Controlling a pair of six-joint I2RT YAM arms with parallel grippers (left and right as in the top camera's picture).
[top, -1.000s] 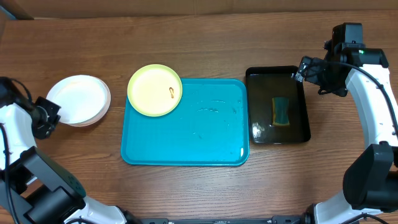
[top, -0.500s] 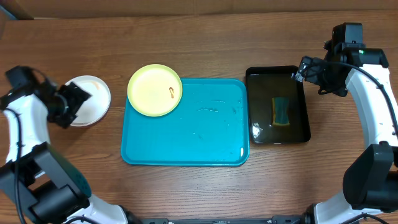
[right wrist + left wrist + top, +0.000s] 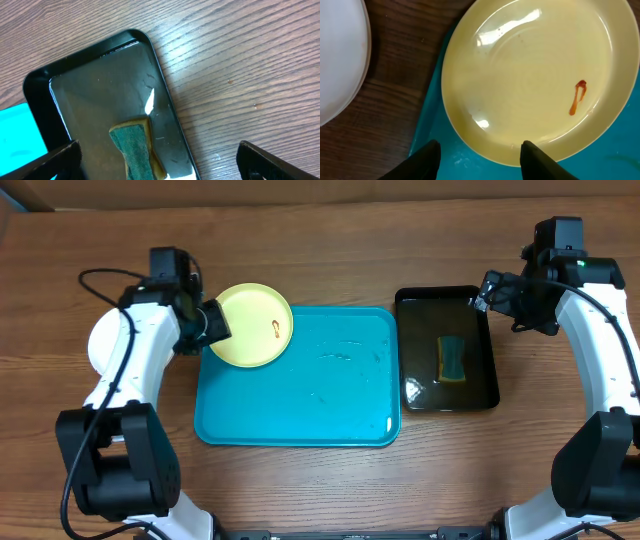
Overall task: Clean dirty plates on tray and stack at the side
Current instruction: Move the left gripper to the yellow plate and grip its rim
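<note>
One smeared yellow-green plate [image 3: 248,323] at 10 o'clock on tray [image 3: 300,410]; left gripper [image 3: 480,150] part-open over its rim, right gripper [image 3: 159,147] wide, both empty.

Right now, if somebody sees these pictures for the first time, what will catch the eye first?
A pale yellow-green plate with a small orange-brown smear lies on the far left corner of the big turquoise tray, overhanging its edge, and the left arm reaches to it with jaws open. On the right, a green sponge lies in a glossy black tray; a white plate sits at the far left.
</note>
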